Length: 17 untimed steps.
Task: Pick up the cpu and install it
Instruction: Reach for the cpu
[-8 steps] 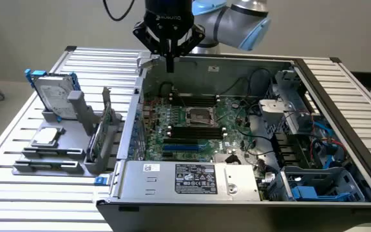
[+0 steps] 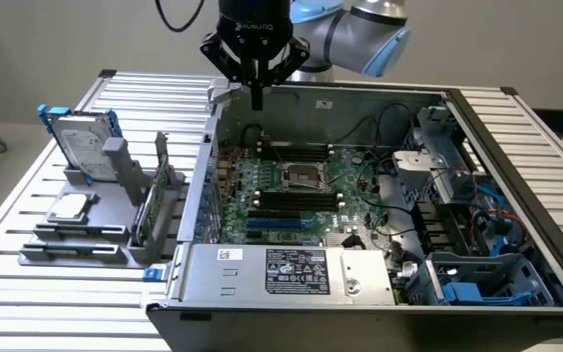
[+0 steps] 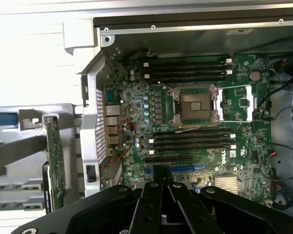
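The cpu (image 2: 71,207), a small flat silver square, lies on the grey fixture (image 2: 76,246) at the exterior view's left, outside the computer case. My gripper (image 2: 256,101) hangs high over the case's back wall, well away from the cpu, with its black fingers pressed together and nothing between them. Seen from the wrist, the shut gripper (image 3: 161,178) points down over the green motherboard (image 3: 136,156). The dark metal-framed socket (image 2: 301,176) sits in the middle of the board, its frame (image 3: 195,105) flanked by rows of memory slots.
A silver hard drive with blue brackets (image 2: 81,139) stands upright on the fixture behind the cpu. A green card (image 2: 155,209) stands on edge beside the case wall. Cables and blue drive bays (image 2: 487,282) crowd the case at the exterior view's right. A slatted table (image 2: 27,293) carries everything.
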Each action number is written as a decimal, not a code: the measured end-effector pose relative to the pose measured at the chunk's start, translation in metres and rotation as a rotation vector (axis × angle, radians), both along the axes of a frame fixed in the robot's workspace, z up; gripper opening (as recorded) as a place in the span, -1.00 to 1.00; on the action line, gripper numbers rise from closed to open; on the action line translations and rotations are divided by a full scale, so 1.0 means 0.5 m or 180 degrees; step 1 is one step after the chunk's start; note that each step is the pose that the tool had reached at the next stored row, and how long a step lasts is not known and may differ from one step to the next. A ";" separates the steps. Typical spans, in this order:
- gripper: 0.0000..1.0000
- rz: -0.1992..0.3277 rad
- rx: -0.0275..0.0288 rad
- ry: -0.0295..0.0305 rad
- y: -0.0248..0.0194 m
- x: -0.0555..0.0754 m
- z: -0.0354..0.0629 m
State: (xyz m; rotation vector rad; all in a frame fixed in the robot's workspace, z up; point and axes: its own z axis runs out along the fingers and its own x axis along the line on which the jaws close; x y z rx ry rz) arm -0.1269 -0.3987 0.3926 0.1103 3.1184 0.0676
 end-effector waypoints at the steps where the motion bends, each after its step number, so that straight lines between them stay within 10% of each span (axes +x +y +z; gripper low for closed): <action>1: -0.79 0.0000 0.0000 0.0001 -0.0001 -0.010 0.000; 17: -0.79 0.0000 0.0000 0.0011 0.0002 -0.155 -0.002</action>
